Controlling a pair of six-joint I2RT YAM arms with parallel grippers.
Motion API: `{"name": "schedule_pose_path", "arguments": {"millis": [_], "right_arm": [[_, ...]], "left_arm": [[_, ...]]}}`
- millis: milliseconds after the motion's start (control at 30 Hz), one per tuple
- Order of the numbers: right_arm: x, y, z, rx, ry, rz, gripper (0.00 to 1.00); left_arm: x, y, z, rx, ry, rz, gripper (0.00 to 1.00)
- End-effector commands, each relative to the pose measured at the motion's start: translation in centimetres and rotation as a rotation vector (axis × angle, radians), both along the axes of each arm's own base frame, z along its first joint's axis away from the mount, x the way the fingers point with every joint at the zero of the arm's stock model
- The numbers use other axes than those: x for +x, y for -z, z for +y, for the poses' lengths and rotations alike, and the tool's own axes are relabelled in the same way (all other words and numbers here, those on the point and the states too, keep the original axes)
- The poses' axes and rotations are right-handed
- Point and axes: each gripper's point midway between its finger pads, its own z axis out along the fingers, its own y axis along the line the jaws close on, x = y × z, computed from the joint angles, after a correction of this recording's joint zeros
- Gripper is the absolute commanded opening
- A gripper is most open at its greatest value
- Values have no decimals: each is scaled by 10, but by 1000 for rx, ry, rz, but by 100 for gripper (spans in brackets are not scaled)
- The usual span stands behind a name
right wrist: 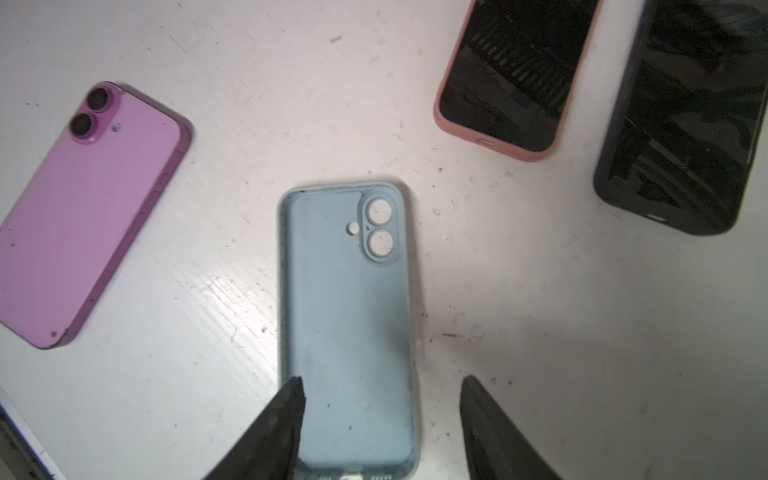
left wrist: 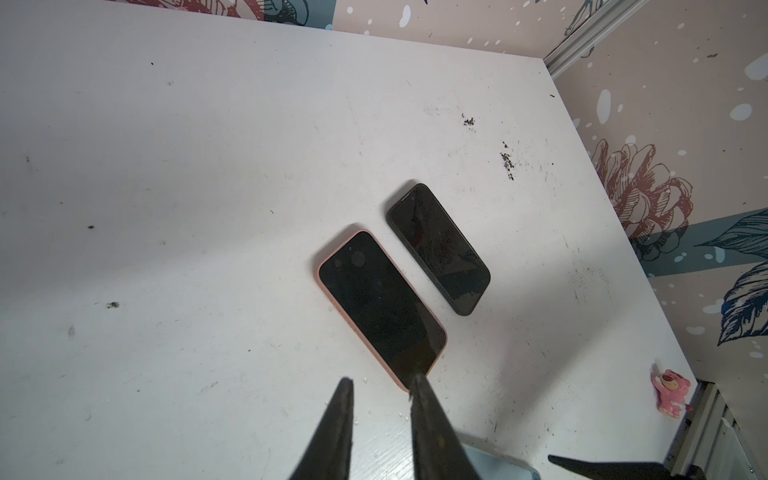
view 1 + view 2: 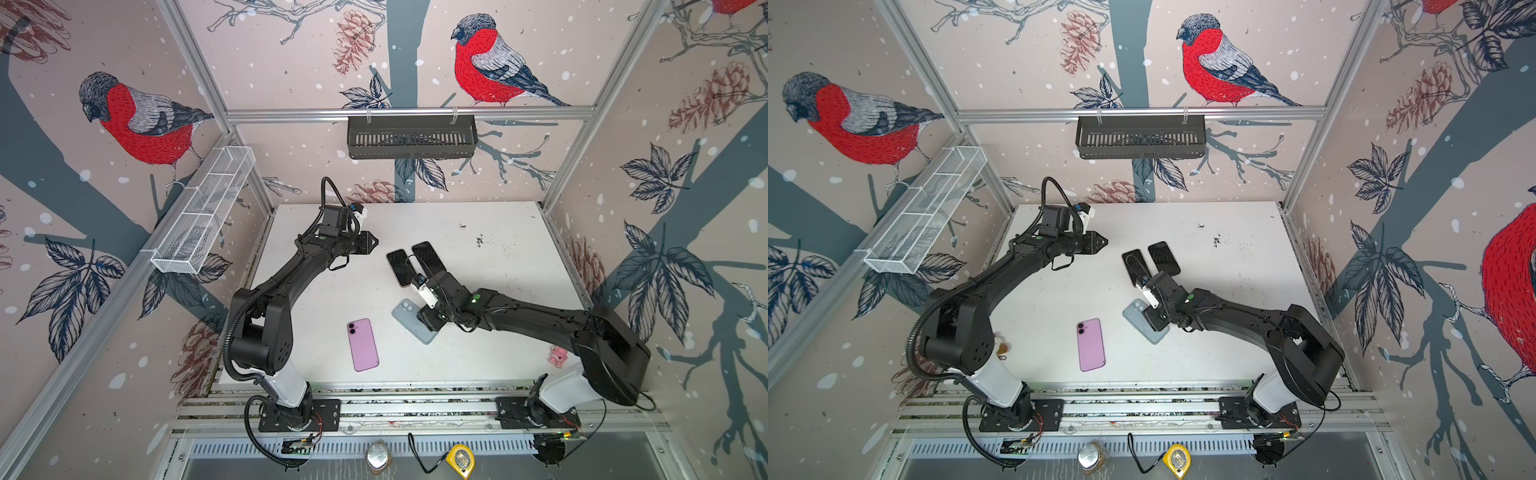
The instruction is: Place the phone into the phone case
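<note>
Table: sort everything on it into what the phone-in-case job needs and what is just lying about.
Job: purple phone, bare, back up; empty light blue case.
Lying about: phone in pink case; phone in black case; pink toy.

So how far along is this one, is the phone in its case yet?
Not yet. Looks done: the salmon-cased phone and the black-cased phone lie screen up, both fitted. In hand: nothing is held; the right gripper stands open over the empty blue case, and the left gripper hovers empty. Left: the purple phone lies face down apart from that case and has to go in.
</note>
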Motion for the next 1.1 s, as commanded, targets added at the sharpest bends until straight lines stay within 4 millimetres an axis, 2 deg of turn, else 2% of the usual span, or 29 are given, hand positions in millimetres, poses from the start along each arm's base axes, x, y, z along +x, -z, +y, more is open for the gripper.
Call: {"name": "schedule_pose_path", "arguments": {"millis": [0,100,233,300,367,400,467,567,867,1067], "right_arm": [[-5,-11,20,31,16,-3,73],[-23,-17,54,53,27,24,85],[-57,-15,104,36,-33,59,90],[-69,-7,121,4,-38,84,91],[-78,10,132,-28,-22,169,92],[-82,18,135,-43,-8,212,98],[-87,37,139,-93,26,277,100],[-94,51,145,-124,32,289,100],[-97,55,164,-117,110,300,100],[-87,70,163,-261,215,216,100]], "left_arm": [[6,-9,-1,-6,3,-35,27],[9,-10,10,8,-29,-42,27],[15,-14,29,-7,-83,-58,27],[17,-14,34,-7,-91,-58,27],[18,-13,36,0,-96,-55,27],[18,-12,37,3,-95,-54,26],[19,-11,37,6,-97,-53,27],[19,-11,37,8,-96,-53,26],[19,-10,35,-2,-90,-49,27],[19,-11,35,-4,-89,-51,27]]}}
